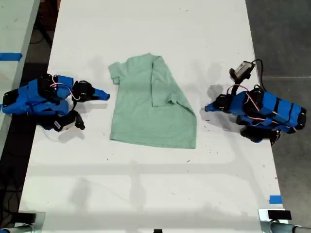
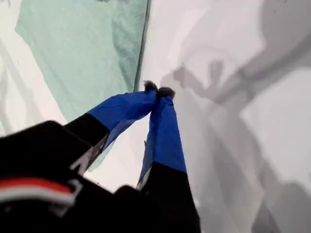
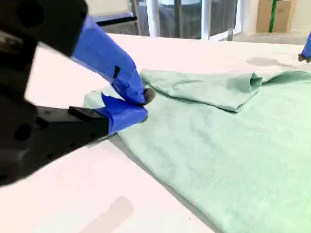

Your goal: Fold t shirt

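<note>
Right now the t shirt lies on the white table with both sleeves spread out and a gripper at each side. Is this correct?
Not quite: in the exterior view, the t shirt has its sleeve on that view's right folded over onto the body. The rest holds: it lies on the white table, with my first gripper and my second gripper at either side.

table point(image 1: 146, 29): white | floor point(image 1: 282, 39): dark grey | windows point(image 3: 184, 17): behind

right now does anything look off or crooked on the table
The pale mint-green cloth t-shirt is half-folded: the sleeve side toward the exterior view's right is folded over the body, leaving a slanted edge, while the other sleeve lies flat. Nothing is spilled or damaged.
</note>
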`<state>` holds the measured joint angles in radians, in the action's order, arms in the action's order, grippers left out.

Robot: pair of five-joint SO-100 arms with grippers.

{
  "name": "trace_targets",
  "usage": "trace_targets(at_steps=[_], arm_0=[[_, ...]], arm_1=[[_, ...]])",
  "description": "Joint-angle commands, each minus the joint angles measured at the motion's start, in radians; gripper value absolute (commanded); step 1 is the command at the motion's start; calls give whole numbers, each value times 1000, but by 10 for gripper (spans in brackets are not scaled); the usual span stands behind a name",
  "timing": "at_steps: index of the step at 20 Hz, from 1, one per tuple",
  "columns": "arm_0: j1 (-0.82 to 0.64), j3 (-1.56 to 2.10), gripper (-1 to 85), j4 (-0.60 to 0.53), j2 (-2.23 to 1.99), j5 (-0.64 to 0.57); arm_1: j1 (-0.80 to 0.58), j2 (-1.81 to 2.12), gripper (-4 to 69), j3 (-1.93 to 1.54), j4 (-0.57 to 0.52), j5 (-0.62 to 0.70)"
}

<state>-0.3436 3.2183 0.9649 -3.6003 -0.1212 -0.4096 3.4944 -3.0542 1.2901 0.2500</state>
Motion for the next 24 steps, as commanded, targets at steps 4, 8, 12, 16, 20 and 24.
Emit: trace_targets(at_steps=[4,8,12,16,20,24], arm_0=[[-176,-325,26,61,337,-155],[-486,-853,187,137,1243,-535],[-644,-1060,195,71,1637,-690],[-690,-1181,188,71,1789,-718],[-689,-1282,181,64,1829,-718],[-689,-1407,156,20,2005,-713]], arm_1=[[-6,12,9,-51,-11,14],[-3,12,9,-51,-11,20],[-9,12,9,-51,-14,31],[-8,12,9,-51,-17,34],[-6,12,9,-51,-20,34],[-5,12,9,-51,-20,34]])
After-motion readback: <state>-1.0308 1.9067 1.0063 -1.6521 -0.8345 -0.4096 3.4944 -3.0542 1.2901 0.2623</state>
